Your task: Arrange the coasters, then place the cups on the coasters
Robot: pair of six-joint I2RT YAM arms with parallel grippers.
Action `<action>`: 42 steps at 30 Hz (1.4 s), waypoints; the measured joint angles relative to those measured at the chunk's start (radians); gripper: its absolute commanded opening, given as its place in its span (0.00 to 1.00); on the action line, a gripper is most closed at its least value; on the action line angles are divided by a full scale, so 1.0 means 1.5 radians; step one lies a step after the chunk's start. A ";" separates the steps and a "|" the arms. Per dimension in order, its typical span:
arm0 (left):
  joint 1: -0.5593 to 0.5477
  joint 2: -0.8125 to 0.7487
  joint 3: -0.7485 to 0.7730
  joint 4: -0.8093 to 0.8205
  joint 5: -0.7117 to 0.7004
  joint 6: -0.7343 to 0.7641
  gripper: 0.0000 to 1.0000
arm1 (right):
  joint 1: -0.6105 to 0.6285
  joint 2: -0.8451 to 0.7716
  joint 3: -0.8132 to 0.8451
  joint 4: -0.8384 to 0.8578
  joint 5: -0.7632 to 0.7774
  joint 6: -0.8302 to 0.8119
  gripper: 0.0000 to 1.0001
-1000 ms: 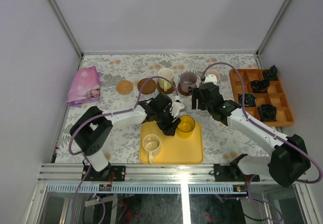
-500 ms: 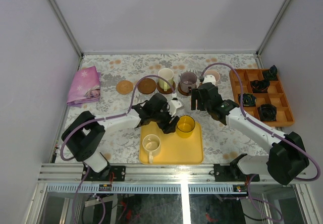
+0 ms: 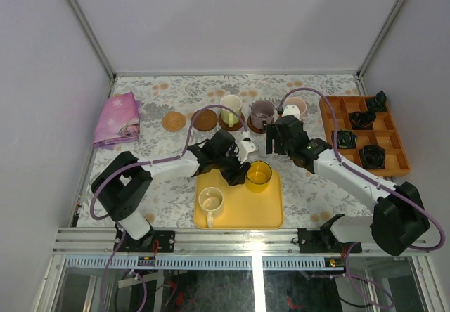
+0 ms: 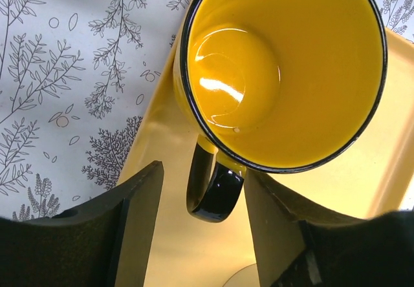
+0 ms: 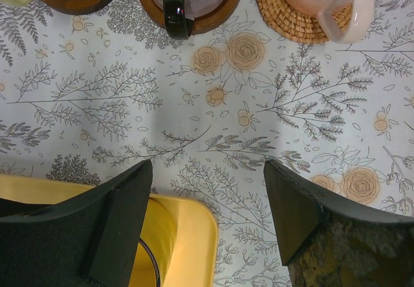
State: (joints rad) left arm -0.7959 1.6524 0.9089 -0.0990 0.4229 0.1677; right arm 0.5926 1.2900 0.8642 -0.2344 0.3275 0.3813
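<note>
No writing, label or number can be read anywhere.

1. Plain pale lilac-grey walls (image 3: 232, 17) close in the back and both sides.
2. Slim metal posts (image 3: 86, 25) line the wall corners.
3. The surface (image 3: 176, 91) wears a white floral-print cloth.
4. A ribbed metal rail (image 3: 232, 238) edges its near side.
5. Below the rail, a bright streak of light (image 3: 257, 284) glints.

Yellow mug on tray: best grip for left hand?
The black handle: a thin loop jutting from the upright yellow mug toward the left hand, sitting between its open fingers. Come from that side, pinching its flat faces; the body looks too wide.
</note>
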 measured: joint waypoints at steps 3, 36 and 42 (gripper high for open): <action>0.000 0.002 0.000 0.000 0.005 0.005 0.37 | 0.000 0.002 0.000 0.000 0.000 0.000 0.77; -0.001 -0.101 0.026 -0.083 -0.035 0.009 0.12 | 0.000 0.025 0.000 0.000 0.000 0.000 0.77; -0.001 -0.180 0.026 -0.098 -0.105 0.009 0.11 | 0.000 0.025 0.000 0.000 0.000 0.001 0.76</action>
State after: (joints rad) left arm -0.7967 1.3830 0.9474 -0.2459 0.2661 0.1810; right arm 0.5926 1.3273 0.8642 -0.2344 0.3275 0.3820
